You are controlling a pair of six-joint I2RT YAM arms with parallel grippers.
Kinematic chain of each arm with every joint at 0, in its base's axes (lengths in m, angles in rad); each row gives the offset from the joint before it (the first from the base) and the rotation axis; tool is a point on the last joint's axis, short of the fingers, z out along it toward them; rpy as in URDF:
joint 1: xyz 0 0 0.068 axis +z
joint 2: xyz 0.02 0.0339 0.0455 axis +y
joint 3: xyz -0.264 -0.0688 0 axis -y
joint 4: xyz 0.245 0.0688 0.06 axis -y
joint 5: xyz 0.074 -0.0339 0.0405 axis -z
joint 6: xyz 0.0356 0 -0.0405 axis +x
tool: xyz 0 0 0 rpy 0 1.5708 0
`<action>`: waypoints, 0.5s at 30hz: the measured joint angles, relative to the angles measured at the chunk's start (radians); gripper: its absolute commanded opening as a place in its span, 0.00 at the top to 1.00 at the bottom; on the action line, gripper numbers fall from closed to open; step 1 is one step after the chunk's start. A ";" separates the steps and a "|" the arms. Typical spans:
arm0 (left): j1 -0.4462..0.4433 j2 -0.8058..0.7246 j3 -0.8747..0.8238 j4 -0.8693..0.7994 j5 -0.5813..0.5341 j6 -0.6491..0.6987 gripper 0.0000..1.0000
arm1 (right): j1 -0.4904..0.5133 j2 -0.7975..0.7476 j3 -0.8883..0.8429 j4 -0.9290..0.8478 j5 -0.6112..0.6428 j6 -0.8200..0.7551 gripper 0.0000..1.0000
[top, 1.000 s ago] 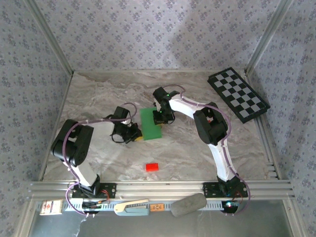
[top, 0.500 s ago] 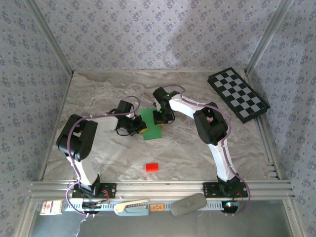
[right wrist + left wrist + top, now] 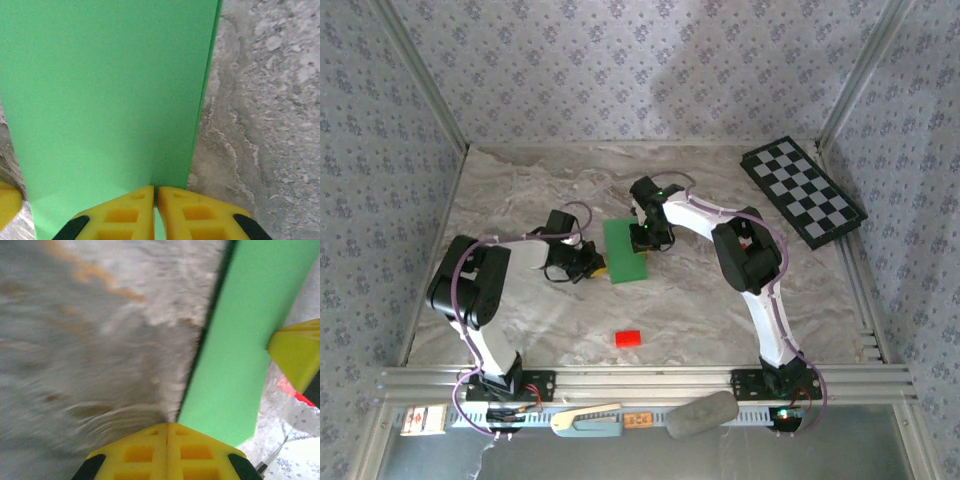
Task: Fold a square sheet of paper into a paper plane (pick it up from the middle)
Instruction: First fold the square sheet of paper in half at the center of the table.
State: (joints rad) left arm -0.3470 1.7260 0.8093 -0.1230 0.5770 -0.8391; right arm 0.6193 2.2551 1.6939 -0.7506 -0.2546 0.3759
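Paper (image 3: 625,252) lies flat at mid-table, a long green rectangle between our two grippers. At its left edge we note the left gripper (image 3: 166,440), fingers pressed together and holding nothing. At its far right edge the right gripper (image 3: 155,200) is nearly closed, with the tips pressing down on the paper.

Left end effector (image 3: 592,264) slightly back (toward its base)
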 measured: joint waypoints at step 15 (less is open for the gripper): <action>-0.100 -0.009 0.012 0.012 0.040 -0.038 0.98 | 0.000 0.000 -0.001 0.002 0.000 0.000 0.85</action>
State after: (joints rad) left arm -0.4465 1.7172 0.8211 -0.1112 0.6170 -0.8772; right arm 0.6193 2.2551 1.6928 -0.7486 -0.2546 0.3763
